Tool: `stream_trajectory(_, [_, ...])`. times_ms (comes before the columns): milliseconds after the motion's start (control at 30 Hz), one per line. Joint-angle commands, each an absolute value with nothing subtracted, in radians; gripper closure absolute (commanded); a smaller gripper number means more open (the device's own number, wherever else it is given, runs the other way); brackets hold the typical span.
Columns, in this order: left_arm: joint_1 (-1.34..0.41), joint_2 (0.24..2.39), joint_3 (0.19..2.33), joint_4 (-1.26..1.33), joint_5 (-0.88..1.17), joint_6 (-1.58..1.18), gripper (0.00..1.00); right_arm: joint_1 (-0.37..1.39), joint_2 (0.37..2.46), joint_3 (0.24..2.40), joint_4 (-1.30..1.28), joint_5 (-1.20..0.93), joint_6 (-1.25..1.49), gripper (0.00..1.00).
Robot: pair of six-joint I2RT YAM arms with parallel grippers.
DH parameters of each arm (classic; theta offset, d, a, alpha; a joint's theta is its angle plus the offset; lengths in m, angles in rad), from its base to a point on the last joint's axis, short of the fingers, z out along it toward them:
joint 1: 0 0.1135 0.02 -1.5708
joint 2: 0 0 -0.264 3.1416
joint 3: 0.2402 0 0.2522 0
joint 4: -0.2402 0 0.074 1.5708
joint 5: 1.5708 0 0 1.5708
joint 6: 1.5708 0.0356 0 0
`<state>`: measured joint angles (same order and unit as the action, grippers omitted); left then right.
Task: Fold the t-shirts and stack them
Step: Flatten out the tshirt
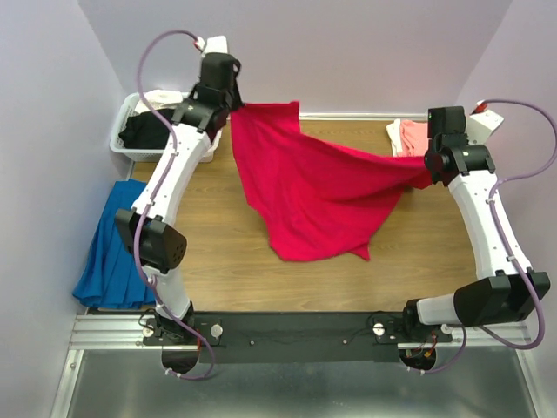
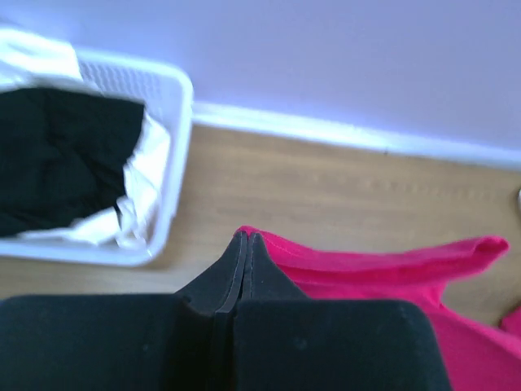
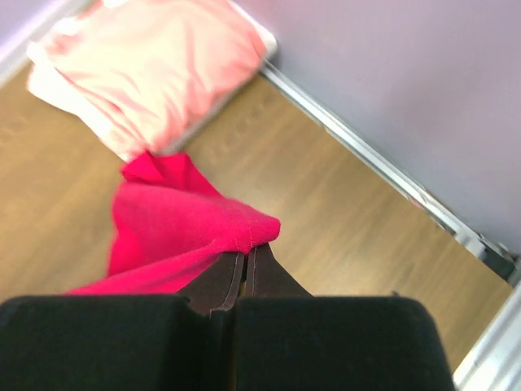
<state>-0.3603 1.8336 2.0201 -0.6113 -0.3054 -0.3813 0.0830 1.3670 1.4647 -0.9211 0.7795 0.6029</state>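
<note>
The crimson-red t-shirt [image 1: 309, 187] hangs stretched in the air between both grippers, its lower part draping onto the wooden table. My left gripper [image 1: 233, 104] is shut on its far left corner; in the left wrist view [image 2: 246, 236] the red hem [image 2: 383, 265] runs right from the fingertips. My right gripper [image 1: 428, 172] is shut on the other corner, seen bunched at the tips in the right wrist view [image 3: 247, 248]. A folded salmon-pink t-shirt [image 1: 411, 136] over a cream one lies at the far right, also in the right wrist view [image 3: 155, 61].
A white lattice basket [image 1: 126, 144] at the far left holds black [image 2: 57, 159] and white clothes. A blue garment [image 1: 109, 252] lies on the table's left side. The back wall and its white baseboard [image 2: 342, 134] are close behind.
</note>
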Motion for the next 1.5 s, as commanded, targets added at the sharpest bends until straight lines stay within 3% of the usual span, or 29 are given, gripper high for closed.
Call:
stream_trajectory(0, [-0.299,1.798,2.193,-0.687,-0.334,-0.347,1.0,0.072,1.402,1.581,-0.888,0.792,0.543,0.99])
stream_trajectory(267, [-0.196,1.76,2.456,-0.683,-0.316,-0.327,1.0,0.051,1.483,1.84,-0.873,0.802,0.479,0.99])
stream_trajectory(433, [-0.163,1.581,2.321,-0.562,-0.296,-0.29,1.0,0.051,1.471,1.901,-0.868,0.712,0.476,0.99])
stream_trajectory(600, [-0.163,1.396,2.155,-0.376,-0.298,-0.27,1.0,0.052,1.379,1.824,-0.827,0.592,0.434,0.99])
stream_trajectory(767, [-0.163,1.309,2.181,-0.354,-0.227,-0.284,1.0,0.051,1.212,1.709,-0.736,0.399,0.391,0.99])
stream_trajectory(933, [-0.163,1.241,2.149,-0.334,-0.196,-0.299,1.0,0.051,1.143,1.701,-0.729,0.379,0.38,0.99])
stream_trajectory(1200, [-0.163,1.322,2.146,-0.242,-0.206,-0.334,1.0,0.051,1.238,1.695,-0.698,0.454,0.397,0.99])
stream_trajectory(1467, [-0.163,1.555,2.196,-0.141,-0.232,-0.38,1.0,0.051,1.46,1.681,-0.595,0.474,0.416,0.99])
